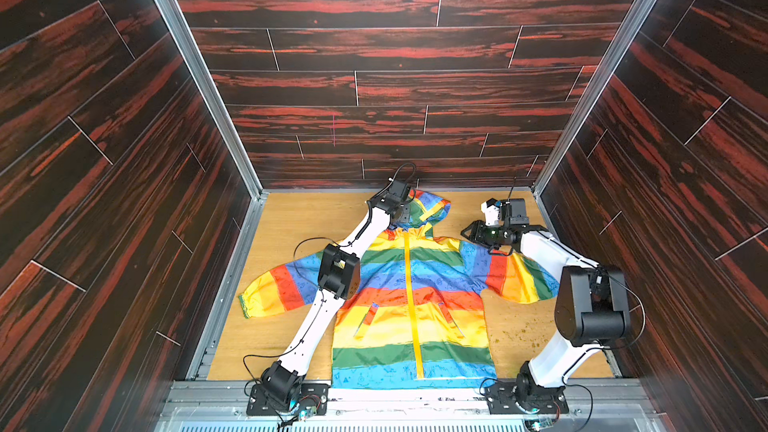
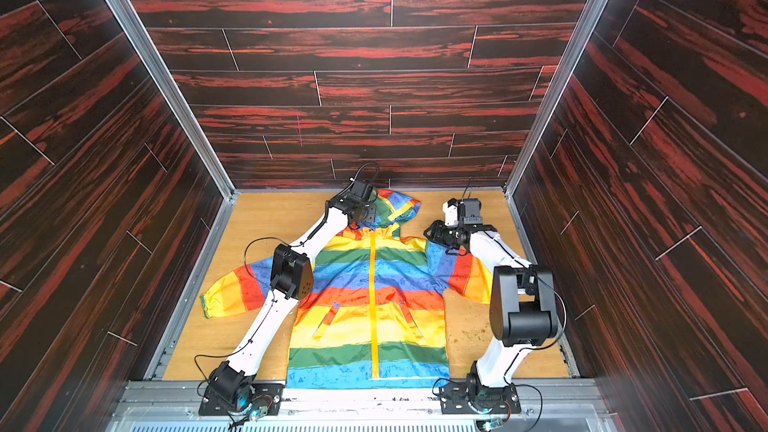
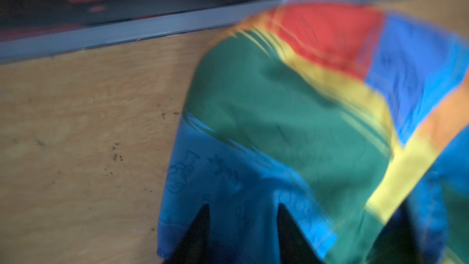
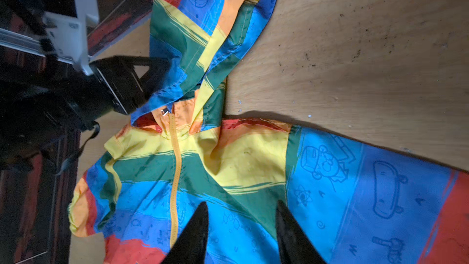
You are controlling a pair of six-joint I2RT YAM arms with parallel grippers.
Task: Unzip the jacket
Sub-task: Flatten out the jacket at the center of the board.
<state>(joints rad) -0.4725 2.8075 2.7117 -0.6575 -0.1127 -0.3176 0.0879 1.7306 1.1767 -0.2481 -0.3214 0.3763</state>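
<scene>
Shiny rainbow fabric: the jacket (image 1: 440, 326) lies flat on the table (image 1: 299, 218), hood (image 1: 430, 209) at 12 o'clock, zipper (image 1: 409, 280) closed; my left gripper (image 3: 242, 208), jaws part-open and empty, is moving over the hood's edge, while my right gripper (image 4: 241, 203) hovers part-open and empty at 2 o'clock, facing the zipper pull (image 4: 165, 112).

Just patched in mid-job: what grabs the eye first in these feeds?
The rainbow-striped jacket lies front up on the wooden table, its yellow-orange zipper closed to the collar, the silver pull at the top. The left gripper moves at the edge of the hood beside that pull, while the right gripper hovers, jaws apart, over the shoulder nearby.
</scene>
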